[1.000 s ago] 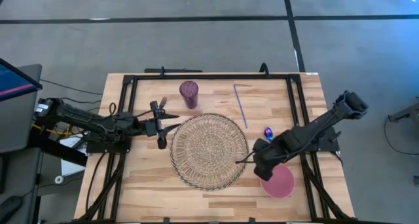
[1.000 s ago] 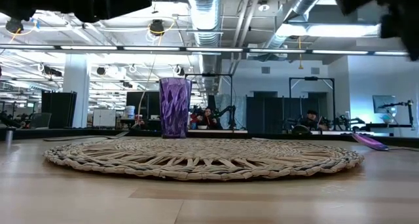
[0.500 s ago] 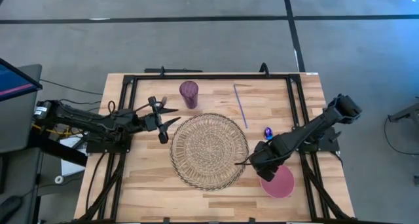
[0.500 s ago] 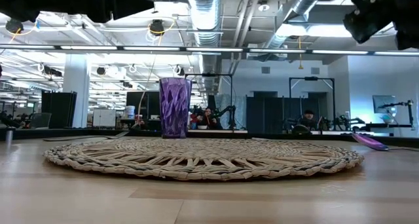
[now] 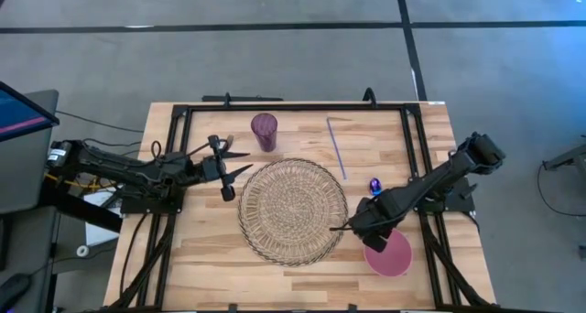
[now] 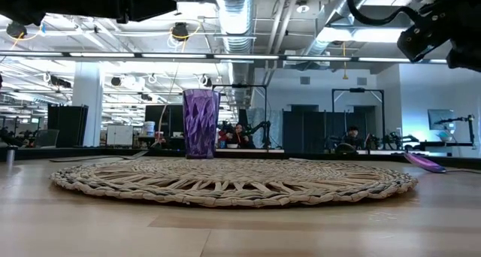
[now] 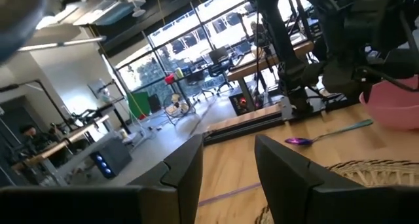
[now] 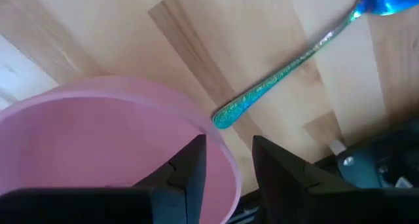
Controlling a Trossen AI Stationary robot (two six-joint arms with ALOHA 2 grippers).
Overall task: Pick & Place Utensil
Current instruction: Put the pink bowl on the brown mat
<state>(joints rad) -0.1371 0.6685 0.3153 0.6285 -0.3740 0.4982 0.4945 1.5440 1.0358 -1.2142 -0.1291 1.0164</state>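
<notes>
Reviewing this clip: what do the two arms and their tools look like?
Both arms are dark, almost black, built of slim jointed segments. The left tool has two narrow pointed fingers; in its wrist view the fingers look flat and matte black. Black cables loop beside the left arm near the table edge. The right tool sits on a chunkier wrist block; its fingers are the same plain black, without visible markings.

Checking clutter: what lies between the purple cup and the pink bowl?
In the high view, the woven mat lies between the purple cup and pink bowl.
</notes>
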